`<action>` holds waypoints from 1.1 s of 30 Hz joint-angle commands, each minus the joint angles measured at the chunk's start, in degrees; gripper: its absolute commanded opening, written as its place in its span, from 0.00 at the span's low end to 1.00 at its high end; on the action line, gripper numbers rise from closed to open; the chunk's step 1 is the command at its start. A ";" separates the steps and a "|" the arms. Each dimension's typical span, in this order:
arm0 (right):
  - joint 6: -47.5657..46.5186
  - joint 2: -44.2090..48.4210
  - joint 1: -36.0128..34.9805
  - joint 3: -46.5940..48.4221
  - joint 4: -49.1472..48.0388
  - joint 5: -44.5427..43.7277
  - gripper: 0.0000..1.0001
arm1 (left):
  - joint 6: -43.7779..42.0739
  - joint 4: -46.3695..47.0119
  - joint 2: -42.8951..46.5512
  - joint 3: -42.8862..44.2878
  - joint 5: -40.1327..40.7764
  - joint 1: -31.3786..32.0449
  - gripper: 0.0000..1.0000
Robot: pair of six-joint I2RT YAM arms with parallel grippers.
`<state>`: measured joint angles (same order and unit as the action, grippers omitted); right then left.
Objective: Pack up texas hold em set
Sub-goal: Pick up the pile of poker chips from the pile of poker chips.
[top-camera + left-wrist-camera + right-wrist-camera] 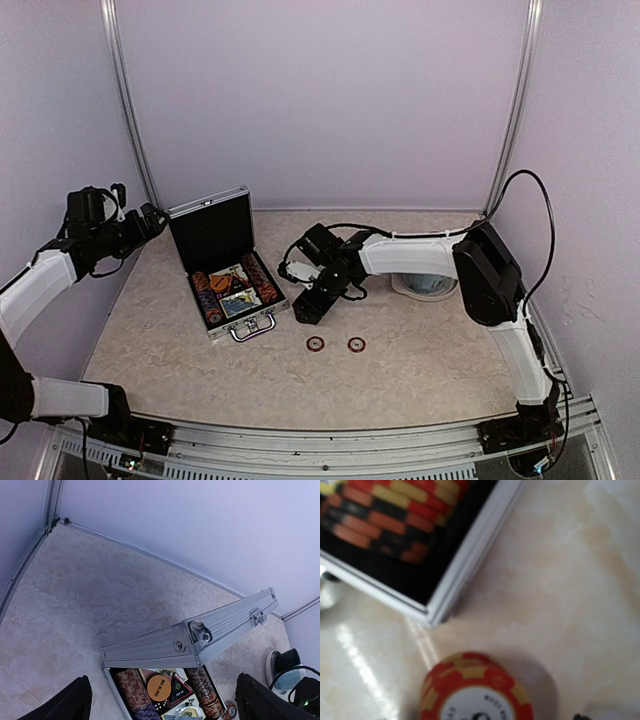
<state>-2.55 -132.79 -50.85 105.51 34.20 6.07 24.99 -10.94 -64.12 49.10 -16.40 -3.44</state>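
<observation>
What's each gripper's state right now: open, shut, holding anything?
Left gripper: open, holding nothing.
Right gripper: open, holding nothing; whether its fingers are moving cannot be told, as they barely show. A chip shows close in its own view, beside the case.

Briefcase point(212, 230) sits open on the left half of your table point(430, 385), lid upright, black lining showing. Inside, a row of chips point(207, 293) runs along each side, with card boxes point(233, 291) between them. Two loose chips point(315, 343) lie flat on the table, apart from each other. Your right gripper point(305, 308) hangs low beside the case's right front corner, just behind them. Your left gripper point(150, 222) is raised near the lid's left edge. The jaws of both are open; whether the right ones are moving is unreadable from here. A cup point(432, 288) shows partly behind the right arm.
</observation>
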 commanded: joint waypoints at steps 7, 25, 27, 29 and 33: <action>-2.94 -3.60 -0.74 3.07 1.93 -0.71 0.73 | -0.99 1.24 -0.48 -0.57 -1.92 0.01 0.99; -4.47 -5.45 -1.14 3.91 1.89 0.86 0.56 | -1.35 0.90 -0.48 -0.59 -2.10 0.01 0.99; -4.56 -5.55 -1.14 3.82 2.02 0.96 0.54 | -1.43 0.83 -0.48 -0.62 -2.14 0.06 0.99; -4.61 -5.54 -1.08 3.78 2.24 0.92 0.52 | -1.44 0.69 -0.44 -0.52 -2.08 0.02 0.99; -4.81 -5.01 -1.14 3.48 2.43 1.06 0.43 | -1.61 0.53 -0.36 -0.45 -2.06 0.09 0.99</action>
<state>-7.14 -135.90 -51.27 108.97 34.44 6.00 24.75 -10.92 -64.51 49.10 -17.78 -3.44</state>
